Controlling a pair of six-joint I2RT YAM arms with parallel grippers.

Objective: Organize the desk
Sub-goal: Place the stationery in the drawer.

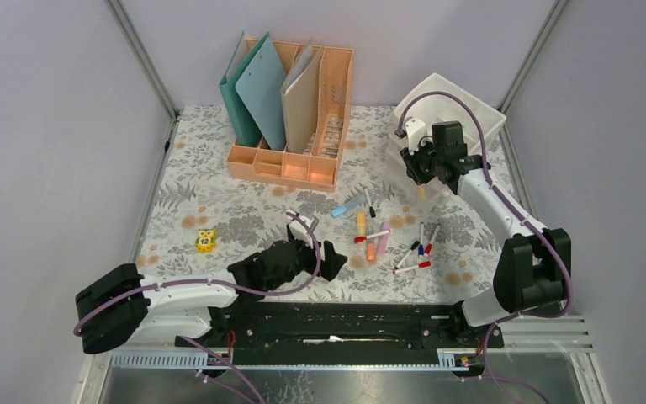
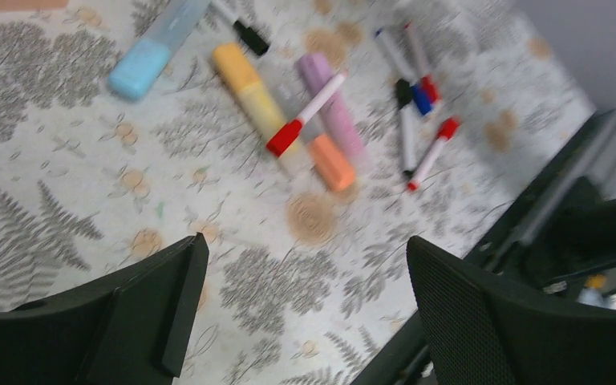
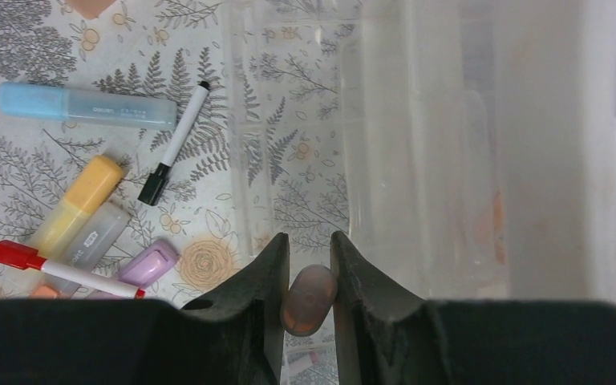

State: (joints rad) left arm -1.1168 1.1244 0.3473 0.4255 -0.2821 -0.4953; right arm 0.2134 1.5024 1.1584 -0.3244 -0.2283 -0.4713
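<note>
A desk (image 1: pixel 219 181) covered in a pale cloth printed with grey ferns and tan flowers lies under both robot arms and fills the floor of a grey-walled booth.

The left gripper (image 1: pixel 320 244) hangs low over the cloth near the front edge, its two black fingers (image 2: pixel 168 305) spread wide with nothing between them. Just ahead of it lies a loose cluster of pens: a yellow highlighter (image 2: pixel 249 92), a purple highlighter (image 2: pixel 333 104) and an orange highlighter (image 2: pixel 333 164) lying close together, with a red-capped pen (image 2: pixel 305 116) resting across them. Beyond those lies a blue highlighter (image 2: pixel 140 68). To the right of the cluster sits a small bunch of thin pens (image 2: pixel 417 104) with red, blue and black caps. Off to this gripper's left, well apart, stands a small yellow toy (image 1: pixel 206 241).

The right gripper (image 3: pixel 309 261) is raised at the far right, narrowed onto a peach marker (image 3: pixel 308 298) that is seen end-on, pinched between the fingertips. Directly below and ahead of it is a clear plastic bin (image 3: pixel 417 160); the marker hangs above the bin's near edge. To this gripper's left, on the cloth, lies a thin black-capped pen (image 3: pixel 176 144).

At the far side of the desk, between the two arms, stands a peach file rack (image 1: pixel 303 164) holding upright folders (image 1: pixel 261 97).
</note>
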